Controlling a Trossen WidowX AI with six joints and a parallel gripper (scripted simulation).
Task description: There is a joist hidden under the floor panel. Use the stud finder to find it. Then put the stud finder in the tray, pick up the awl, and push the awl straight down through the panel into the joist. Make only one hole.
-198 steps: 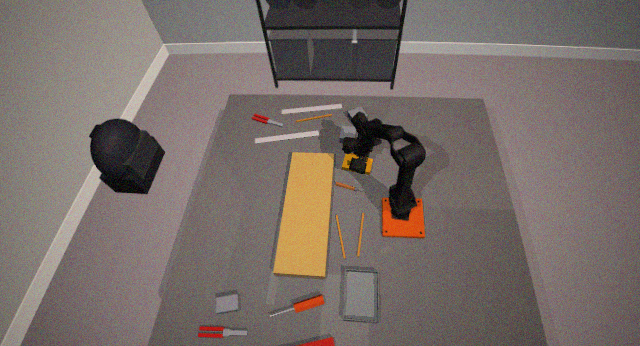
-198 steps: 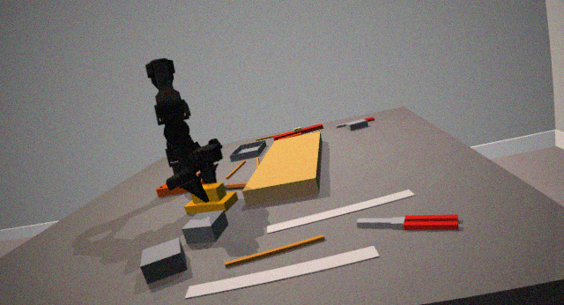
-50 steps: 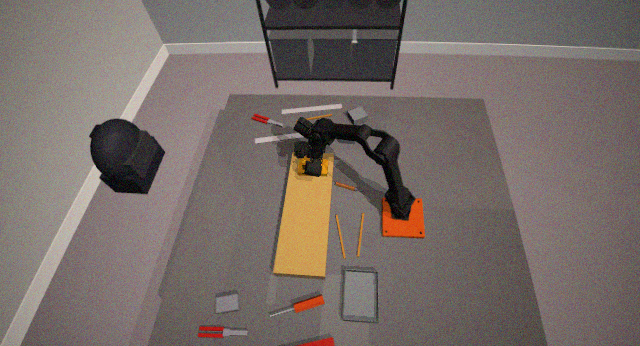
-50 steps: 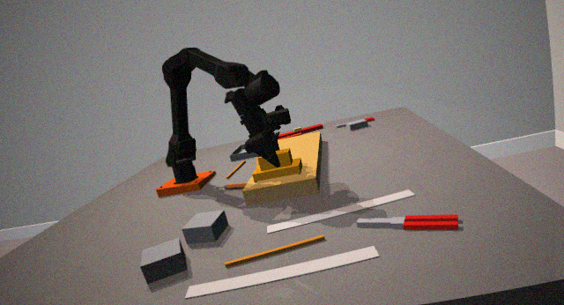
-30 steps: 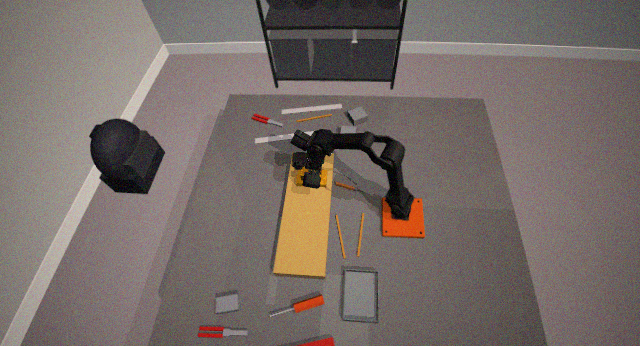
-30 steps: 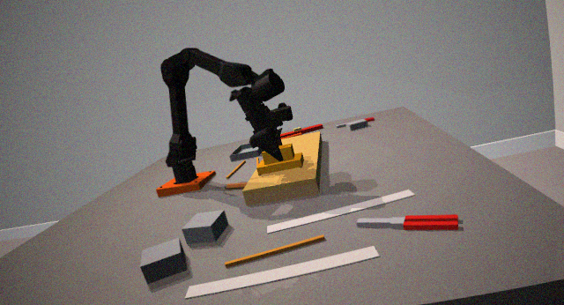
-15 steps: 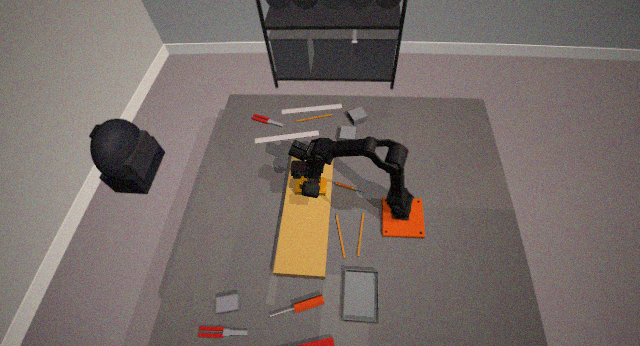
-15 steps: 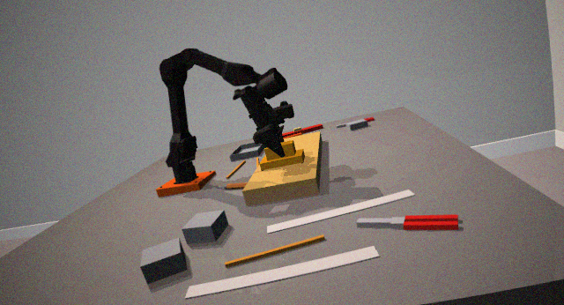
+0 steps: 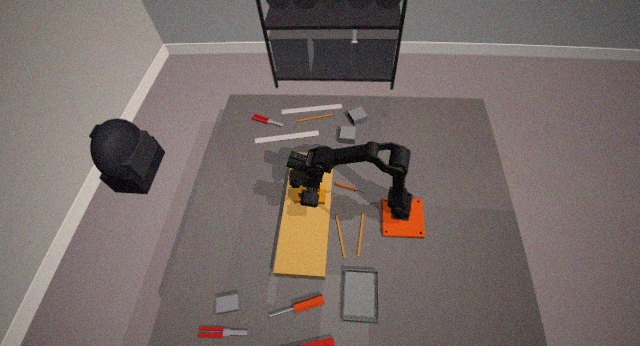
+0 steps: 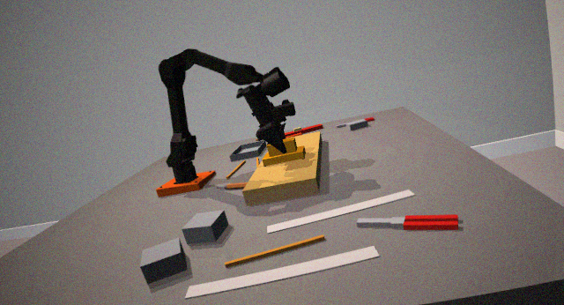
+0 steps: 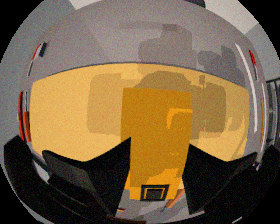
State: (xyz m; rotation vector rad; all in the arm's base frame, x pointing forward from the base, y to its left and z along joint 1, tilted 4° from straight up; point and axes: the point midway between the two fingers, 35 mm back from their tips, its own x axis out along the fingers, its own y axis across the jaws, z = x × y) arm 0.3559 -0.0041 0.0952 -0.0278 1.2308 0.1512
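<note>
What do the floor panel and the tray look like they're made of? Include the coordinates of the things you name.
The long pale-yellow rectangular floor panel (image 9: 302, 241) (image 10: 288, 179) (image 11: 61, 110): possibly wood or painted board, matte; its colour is even and it shows no clear grain. The shallow grey rectangular tray (image 9: 343, 296) (image 10: 240, 155): plastic or metal, I cannot tell which; its thin, straight walls would suit either.

two white strips (image 9: 312, 109) (image 9: 287, 137) (image 10: 341, 212) (image 10: 282, 272) (image 11: 247, 85), four thin orange sticks (image 9: 314, 118) (image 9: 340, 236) (image 9: 360, 235) (image 10: 275, 251) (image 10: 236, 169), three grey blocks (image 9: 357, 115) (image 9: 347, 134) (image 9: 227, 303) (image 10: 205, 227) (image 10: 164, 262) (image 10: 359, 125), two red-handled pliers (image 9: 261, 119) (image 9: 212, 332) (image 10: 431, 222) (image 10: 369, 119), one tray (image 9: 343, 296) (image 10: 248, 155)

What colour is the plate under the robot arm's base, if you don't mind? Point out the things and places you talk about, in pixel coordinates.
The base plate (image 9: 392, 230) (image 10: 165, 191) is bright orange, clearest in the top view.
</note>
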